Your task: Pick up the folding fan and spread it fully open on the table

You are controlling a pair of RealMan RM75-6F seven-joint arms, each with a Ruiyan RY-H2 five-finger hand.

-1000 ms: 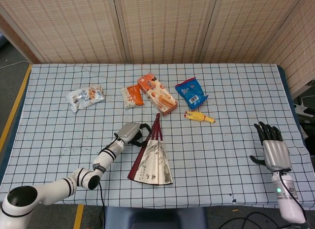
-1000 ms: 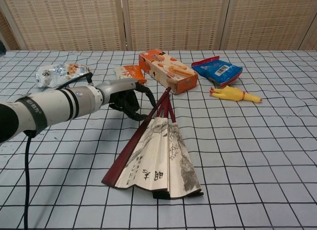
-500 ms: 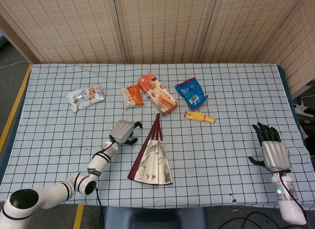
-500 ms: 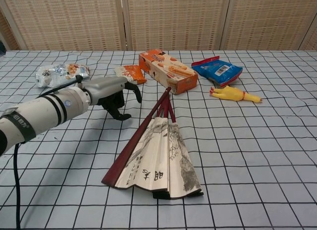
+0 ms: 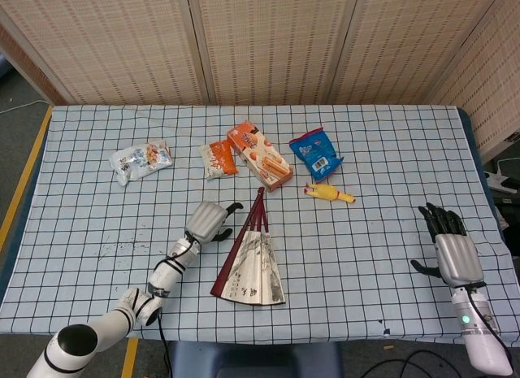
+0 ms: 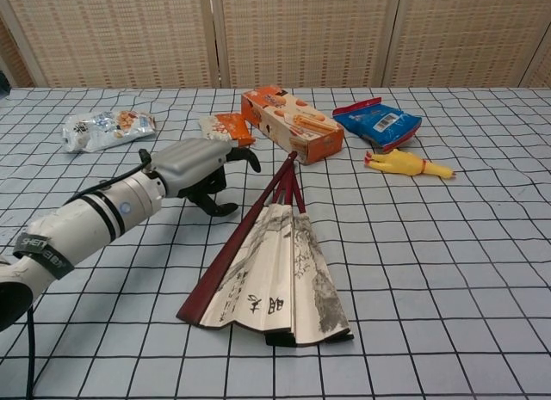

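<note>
The folding fan [image 5: 251,262] [image 6: 271,270] lies partly spread on the checked tablecloth, its dark red ribs meeting at a pivot toward the far side and its painted paper leaf toward the near edge. My left hand [image 5: 209,221] [image 6: 200,166] hovers just left of the fan's ribs, fingers curled downward and apart, holding nothing and not touching the fan. Far off at the table's right edge, my right hand [image 5: 452,249] hovers with fingers extended and nothing in it; the chest view does not show it.
Behind the fan lie an orange snack box [image 5: 259,154] [image 6: 291,123], a small orange packet [image 5: 218,158], a blue packet [image 5: 316,153], a yellow rubber chicken [image 5: 329,193] [image 6: 406,165] and a white snack bag [image 5: 140,160] [image 6: 107,127]. Woven screens stand at the back.
My left hand drew away from the fan's ribs to the left, then edged back toward them. The fan and my right hand stayed in place.
</note>
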